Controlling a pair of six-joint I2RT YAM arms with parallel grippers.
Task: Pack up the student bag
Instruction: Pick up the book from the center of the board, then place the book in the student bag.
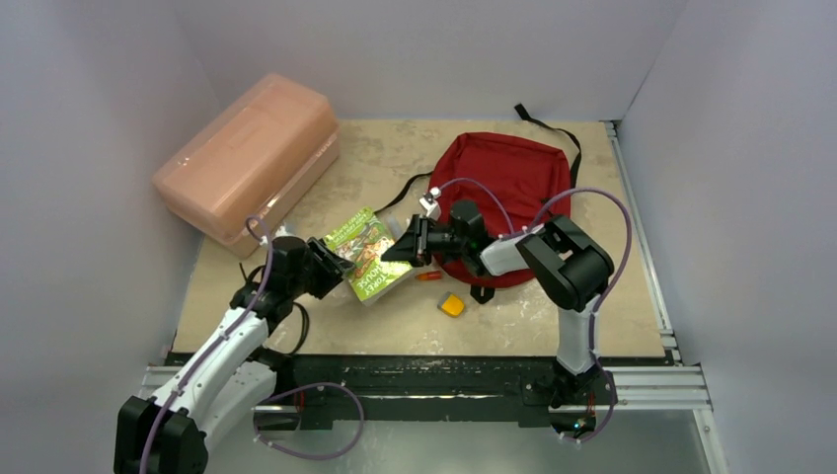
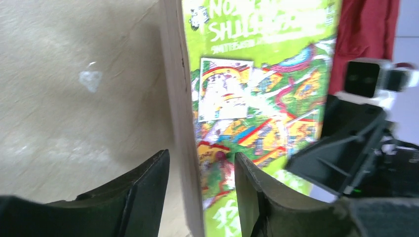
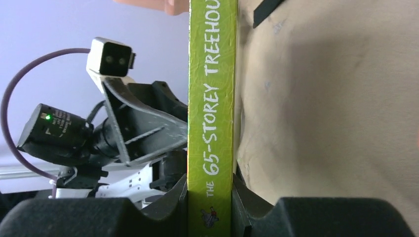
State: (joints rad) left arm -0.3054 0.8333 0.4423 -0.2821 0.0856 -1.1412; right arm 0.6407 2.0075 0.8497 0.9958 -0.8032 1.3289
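The student bag, a dark red backpack, lies flat at the back right of the table; a strip of it shows in the left wrist view. A bright green book is held up between both arms, just left of the bag. My right gripper is shut on the book's spine, one finger pressed on each side. My left gripper is open around the book's opposite edge, with a gap showing at each finger. From above, the left gripper and right gripper face each other across the book.
A pink translucent plastic box stands at the back left. An orange pen and a small yellow block lie on the table in front of the bag. A black strap trails behind the bag. White walls close in three sides.
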